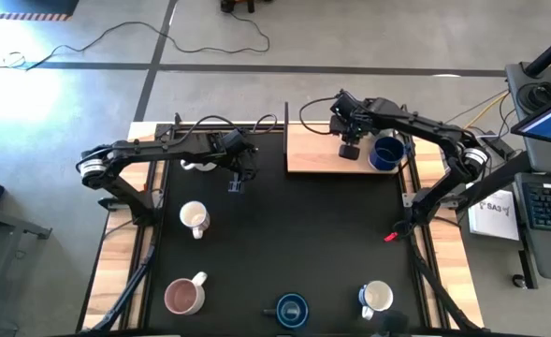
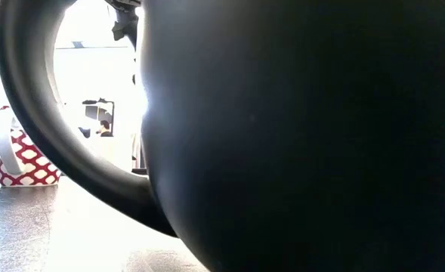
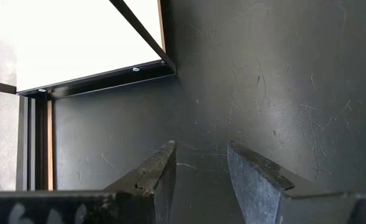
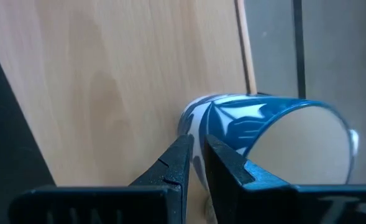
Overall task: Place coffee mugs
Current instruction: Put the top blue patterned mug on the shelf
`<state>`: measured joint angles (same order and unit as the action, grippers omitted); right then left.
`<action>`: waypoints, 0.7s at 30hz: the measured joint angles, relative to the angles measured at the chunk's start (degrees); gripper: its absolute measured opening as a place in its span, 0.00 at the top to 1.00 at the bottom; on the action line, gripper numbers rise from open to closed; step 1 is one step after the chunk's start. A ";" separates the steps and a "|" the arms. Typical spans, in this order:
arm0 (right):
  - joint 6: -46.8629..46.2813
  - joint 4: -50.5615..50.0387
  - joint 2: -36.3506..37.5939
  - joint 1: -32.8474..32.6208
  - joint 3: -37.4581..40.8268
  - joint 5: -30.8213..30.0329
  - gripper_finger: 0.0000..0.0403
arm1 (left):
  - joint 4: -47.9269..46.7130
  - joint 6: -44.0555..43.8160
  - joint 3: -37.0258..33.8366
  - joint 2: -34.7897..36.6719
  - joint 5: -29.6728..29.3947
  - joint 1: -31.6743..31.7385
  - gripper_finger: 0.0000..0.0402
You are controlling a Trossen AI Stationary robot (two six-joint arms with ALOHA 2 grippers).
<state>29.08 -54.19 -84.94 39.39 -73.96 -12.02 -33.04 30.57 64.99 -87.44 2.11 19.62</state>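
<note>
The right gripper (image 1: pixel 349 150) hangs over the wooden board (image 1: pixel 317 154) with its fingers nearly together and nothing held; a blue mug (image 1: pixel 385 153) stands just beside it on that board, the one seen close ahead in the right wrist view (image 4: pixel 263 134). The left gripper (image 1: pixel 235 186) hovers over bare black mat (image 1: pixel 303 234), fingers (image 3: pixel 161 180) parted and empty. A white mug (image 1: pixel 195 218) sits near it; farther off are a pink mug (image 1: pixel 183 296), a dark blue mug (image 1: pixel 292 309) and a blue-and-white mug (image 1: pixel 376 298).
</note>
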 joint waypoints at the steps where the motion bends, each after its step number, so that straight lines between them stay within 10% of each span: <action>1: -0.02 0.12 0.04 -0.02 -0.54 0.20 0.91 | 0.00 0.00 0.00 0.00 0.00 0.00 0.68; 21: 1.59 4.15 -5.59 0.02 -3.64 -0.07 0.91 | -0.14 -0.15 0.00 0.00 0.00 0.00 0.68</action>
<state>30.67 -50.04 -90.53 39.42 -77.60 -12.10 -33.18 30.41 64.99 -87.44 2.11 19.62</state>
